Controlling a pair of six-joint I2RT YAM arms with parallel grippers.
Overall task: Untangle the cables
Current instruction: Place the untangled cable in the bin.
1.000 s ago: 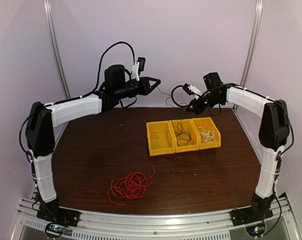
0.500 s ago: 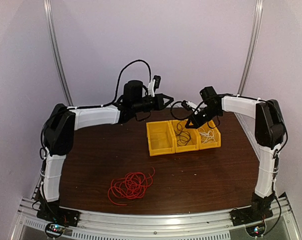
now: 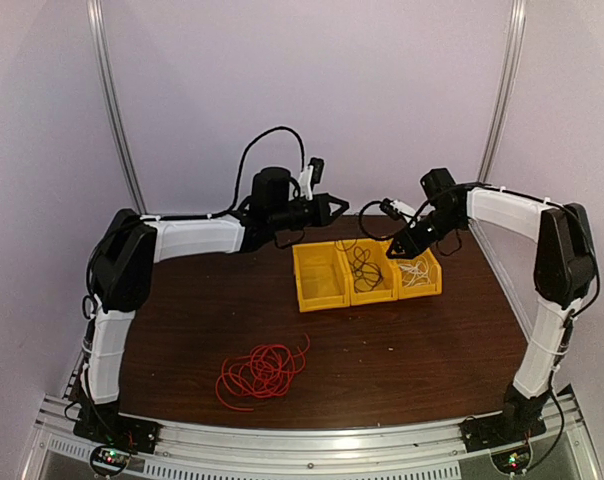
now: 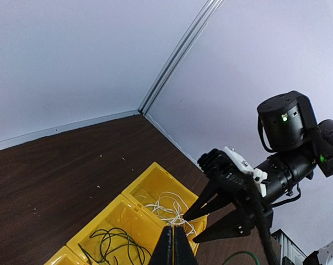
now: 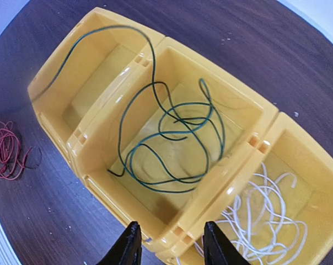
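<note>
Counter (image 3: 182, 300) of dark wood carries everything. The left arm (image 3: 192, 237) reaches in from the left edge and the right arm (image 3: 507, 212) from the right edge, and both meet high over the far side.

Under them, toward the far right corner, stands a row of three yellow bins (image 3: 322, 298). The left bin is empty.

The red cable (image 3: 262, 370) is the biggest bundle. It lies in loose loops on the bare wood near the near edge, a little left of the middle and well apart from the bins. The black cable (image 3: 362, 268) is coiled in the middle bin, with one end arching over the divider above the left bin. The white cable (image 3: 414, 270) lies heaped in the right bin.

The right pincer (image 5: 171, 243) hangs just above the near rims of the middle and right bins, its fingers apart with nothing between them. The left pincer (image 4: 173, 243) hovers above the far side of the bins, its fingers pressed together and holding nothing that can be seen.

Black and white look sorted, so the step in hand seems to be the end of placing the black cable. Next comes the red one, probably. An arm must come down near the near edge, pinch several loops at once, and carry the bundle to the empty left bin. The stray black end may need tucking in first.
</note>
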